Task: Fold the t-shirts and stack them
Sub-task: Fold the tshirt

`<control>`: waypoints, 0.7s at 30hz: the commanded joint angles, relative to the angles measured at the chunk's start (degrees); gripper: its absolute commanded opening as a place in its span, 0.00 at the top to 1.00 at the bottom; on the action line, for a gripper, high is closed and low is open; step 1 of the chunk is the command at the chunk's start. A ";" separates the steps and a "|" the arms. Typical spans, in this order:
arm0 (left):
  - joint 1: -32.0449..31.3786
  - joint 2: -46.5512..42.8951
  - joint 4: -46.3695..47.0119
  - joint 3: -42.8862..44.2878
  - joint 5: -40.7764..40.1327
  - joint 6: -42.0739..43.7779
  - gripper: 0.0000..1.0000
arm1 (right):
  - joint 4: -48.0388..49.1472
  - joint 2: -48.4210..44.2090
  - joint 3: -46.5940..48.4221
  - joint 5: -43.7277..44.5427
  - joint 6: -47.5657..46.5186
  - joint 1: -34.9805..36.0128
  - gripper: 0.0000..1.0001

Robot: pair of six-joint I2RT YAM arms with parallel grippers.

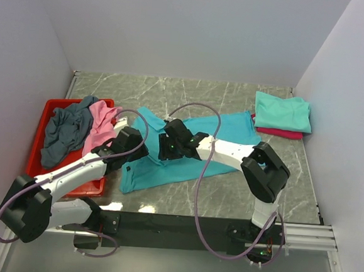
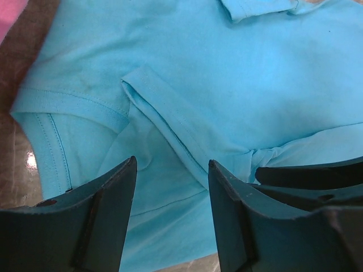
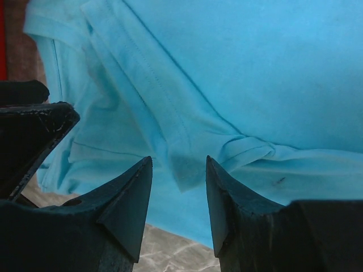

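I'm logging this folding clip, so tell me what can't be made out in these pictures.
Top view: middle of the bright turquoise collared t-shirt, covered by the right arm.
Top view: crimson folded shirt, mostly under the mint-green folded shirt.
Top view: floor of the red plastic tray, covered by the slate-grey shirt and pink shirt.
Wrist views: whether the left gripper or right gripper touches cloth; depth unreadable.
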 commanded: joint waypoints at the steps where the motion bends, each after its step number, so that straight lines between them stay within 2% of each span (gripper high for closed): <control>1: 0.74 -0.63 2.09 -0.09 1.79 1.67 0.41 | -1.51 0.65 3.76 2.34 -0.81 1.40 0.50; 10: 1.97 -0.72 2.44 -1.05 2.67 2.20 0.41 | -8.28 2.94 6.31 11.65 -2.48 4.38 0.50; 19: 2.85 -1.33 1.91 -0.70 2.76 2.81 0.41 | -9.60 4.87 6.84 13.33 -2.74 5.53 0.50; 21: 3.03 -1.42 1.74 -0.70 2.84 2.90 0.41 | -10.12 5.23 7.36 13.95 -2.74 5.53 0.54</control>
